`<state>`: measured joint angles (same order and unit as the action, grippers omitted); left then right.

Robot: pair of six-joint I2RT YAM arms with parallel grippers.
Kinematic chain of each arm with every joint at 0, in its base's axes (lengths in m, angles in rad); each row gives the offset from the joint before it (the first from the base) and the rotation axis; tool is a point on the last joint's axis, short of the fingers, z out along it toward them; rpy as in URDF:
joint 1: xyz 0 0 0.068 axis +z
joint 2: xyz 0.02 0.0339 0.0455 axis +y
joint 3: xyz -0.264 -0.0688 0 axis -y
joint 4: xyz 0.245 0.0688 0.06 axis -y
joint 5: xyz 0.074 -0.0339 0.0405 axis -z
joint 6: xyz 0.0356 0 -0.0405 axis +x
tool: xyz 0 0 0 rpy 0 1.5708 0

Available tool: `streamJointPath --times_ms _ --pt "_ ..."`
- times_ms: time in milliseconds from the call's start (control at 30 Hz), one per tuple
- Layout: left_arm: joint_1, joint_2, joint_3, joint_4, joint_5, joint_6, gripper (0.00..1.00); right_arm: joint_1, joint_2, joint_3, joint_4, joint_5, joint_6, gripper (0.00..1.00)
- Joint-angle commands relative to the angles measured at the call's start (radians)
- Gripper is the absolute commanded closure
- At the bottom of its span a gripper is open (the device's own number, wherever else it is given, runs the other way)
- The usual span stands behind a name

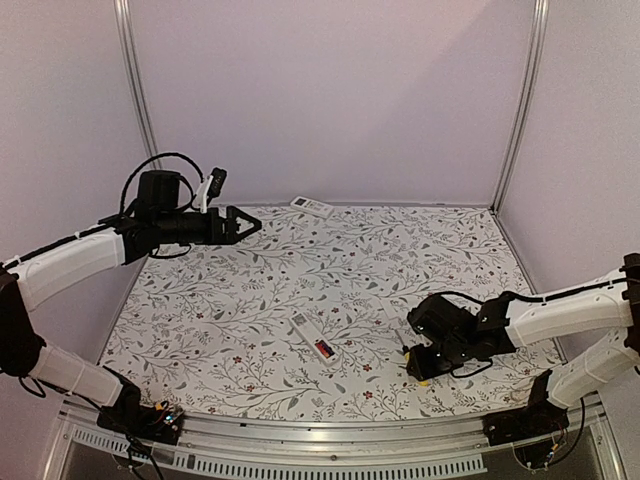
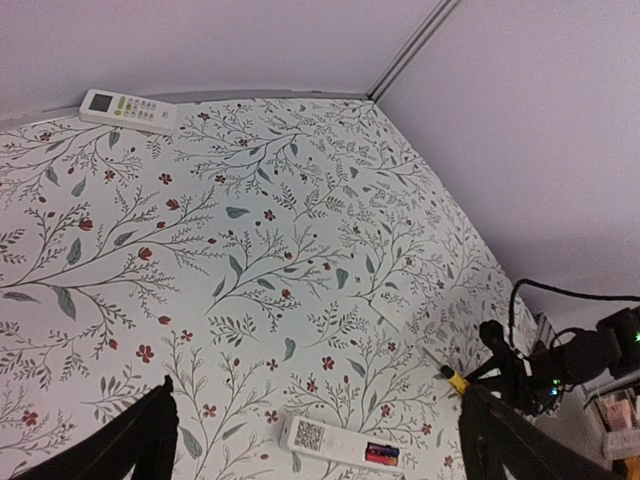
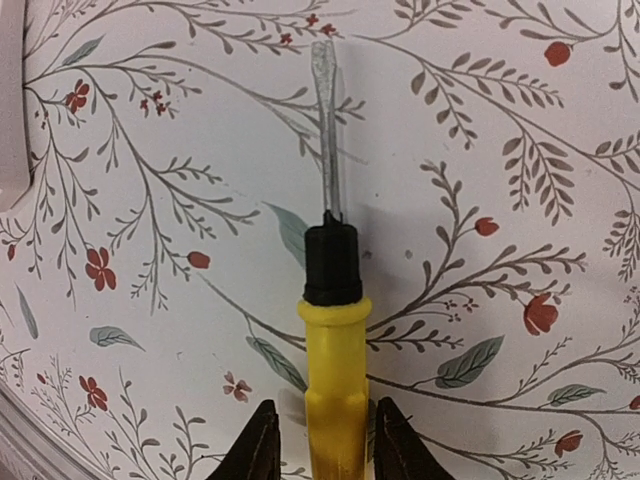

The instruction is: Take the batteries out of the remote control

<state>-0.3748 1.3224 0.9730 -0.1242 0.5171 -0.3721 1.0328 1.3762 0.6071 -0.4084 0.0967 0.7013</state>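
Observation:
The slim white remote control (image 1: pixel 313 337) lies back-up near the table's front middle, and it also shows in the left wrist view (image 2: pixel 340 445). Its battery compartment is open, with the reddish and dark batteries (image 2: pixel 382 455) still inside, seen from above too (image 1: pixel 324 349). My left gripper (image 1: pixel 255 224) hangs high over the left rear of the table, open and empty (image 2: pixel 318 392). My right gripper (image 1: pixel 420 368) is low at the front right, right of the remote. Its fingers straddle the yellow handle of a screwdriver (image 3: pixel 333 330) with small gaps on both sides (image 3: pixel 325 420).
A broader white remote (image 1: pixel 312 206) lies at the back wall, also in the left wrist view (image 2: pixel 128 109). A small white flat piece (image 2: pixel 385 315) lies on the floral table (image 1: pixel 230 300) between the slim remote and the screwdriver's tip. Walls close in on three sides.

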Motion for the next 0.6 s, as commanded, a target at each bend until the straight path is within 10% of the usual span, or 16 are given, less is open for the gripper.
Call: streamJointPath --times_ms 0,567 --pt "0.007 0.010 -0.013 0.018 0.014 -0.009 0.02 0.012 0.018 0.020 -0.036 0.061 0.023 0.70" --pt "-0.003 0.011 -0.024 0.038 0.033 -0.009 0.03 0.029 -0.001 0.110 -0.009 0.110 -0.003 0.92"
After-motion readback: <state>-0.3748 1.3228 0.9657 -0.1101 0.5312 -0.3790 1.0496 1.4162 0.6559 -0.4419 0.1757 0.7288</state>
